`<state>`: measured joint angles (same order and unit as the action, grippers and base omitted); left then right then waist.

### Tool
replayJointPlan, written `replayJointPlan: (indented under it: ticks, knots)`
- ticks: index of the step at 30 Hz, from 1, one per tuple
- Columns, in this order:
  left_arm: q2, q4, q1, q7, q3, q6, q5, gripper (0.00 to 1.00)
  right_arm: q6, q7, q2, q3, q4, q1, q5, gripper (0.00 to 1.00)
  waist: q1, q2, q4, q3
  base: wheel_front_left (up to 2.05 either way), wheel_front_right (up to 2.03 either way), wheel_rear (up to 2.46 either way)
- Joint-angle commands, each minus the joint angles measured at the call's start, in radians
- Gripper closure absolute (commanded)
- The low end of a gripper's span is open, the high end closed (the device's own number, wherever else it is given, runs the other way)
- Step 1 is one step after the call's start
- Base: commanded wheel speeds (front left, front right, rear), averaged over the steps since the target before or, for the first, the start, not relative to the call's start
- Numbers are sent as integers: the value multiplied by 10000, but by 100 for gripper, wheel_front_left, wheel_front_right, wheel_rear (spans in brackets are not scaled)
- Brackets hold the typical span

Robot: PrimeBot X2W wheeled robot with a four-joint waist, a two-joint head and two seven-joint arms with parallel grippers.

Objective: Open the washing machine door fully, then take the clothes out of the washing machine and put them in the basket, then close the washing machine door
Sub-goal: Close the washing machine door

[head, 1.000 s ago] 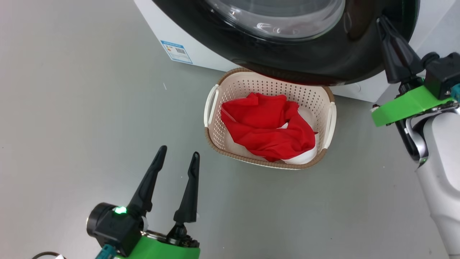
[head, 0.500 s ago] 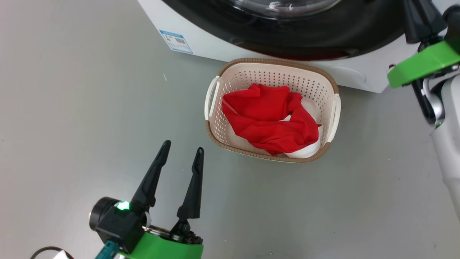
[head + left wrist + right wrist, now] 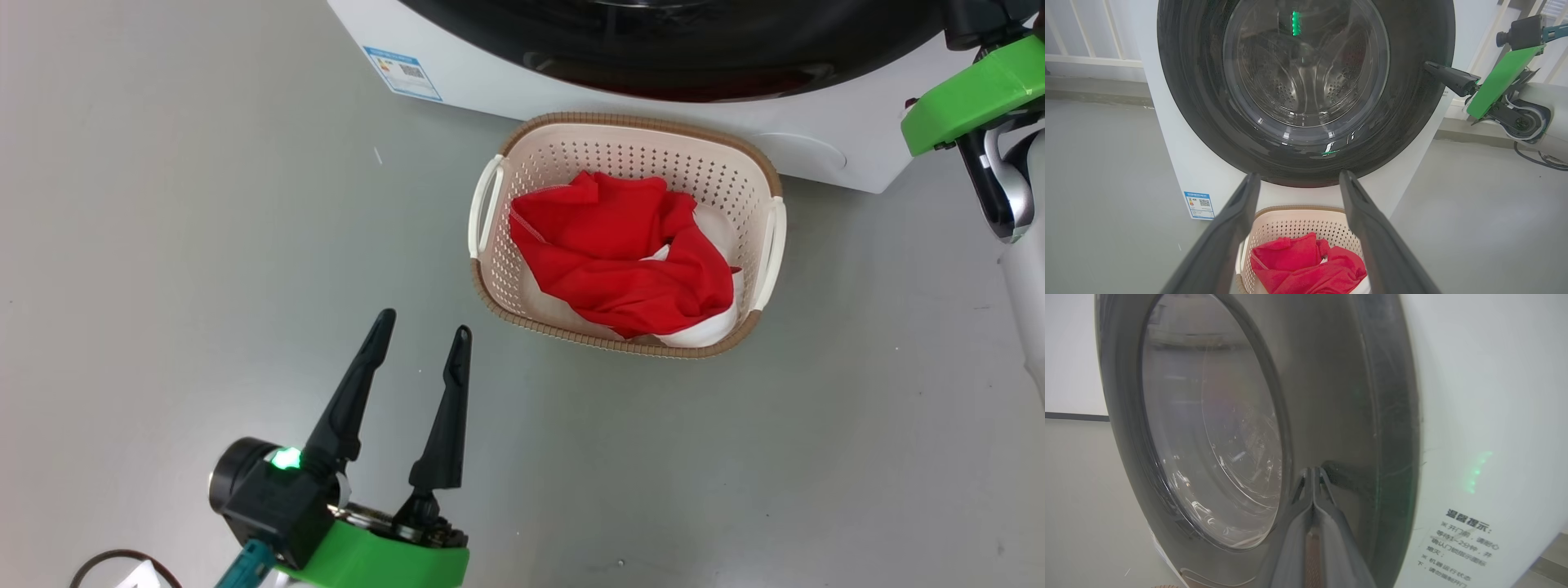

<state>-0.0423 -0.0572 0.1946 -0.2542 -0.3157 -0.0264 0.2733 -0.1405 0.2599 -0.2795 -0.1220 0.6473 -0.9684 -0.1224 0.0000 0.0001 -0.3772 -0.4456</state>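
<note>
Grey smooth floor carries the big white boxy front-loading washing machine. Just before it stands the small cream perforated plastic basket with a brown rim. Soft red and white clothes lie inside the basket. The steel drum, seen through the glass, looks bare, so I judge unloading complete. The large round door with the glossy black rim sits against the machine front, closed or very nearly; latching I cannot confirm. My right gripper is pressed fully shut and holds nothing, its tips touching that black rim. My left gripper stands wide and empty above the floor, near the basket.
</note>
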Motion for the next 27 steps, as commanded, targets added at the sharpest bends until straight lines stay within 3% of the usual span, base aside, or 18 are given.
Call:
replayJointPlan:
  ticks: [1,20,21,24,25,27]
  knots:
    - [-80,-259,189,-76,297,-46,47,0,98,19,-36,29,-97,-313,28,100,0,-1,16,-23,0,0,0]
    - [-80,-181,199,-76,343,-94,176,0,98,19,449,11,-832,546,-65,100,0,-1,469,306,0,0,0]
    - [-80,-178,187,-76,351,-100,190,0,98,19,485,-3,-914,664,-85,92,0,-1,511,358,0,0,0]
    - [-80,-209,156,-76,388,-98,226,0,98,19,605,-41,-1179,1059,-150,50,0,-1,642,524,0,0,0]
    - [-80,-212,136,-76,407,-103,234,0,98,19,645,-54,-1274,1200,-171,25,0,-1,691,589,0,0,0]
    - [-80,-229,92,-76,461,-123,261,0,98,19,712,-90,-1462,1496,-221,4,0,-1,798,719,0,0,0]
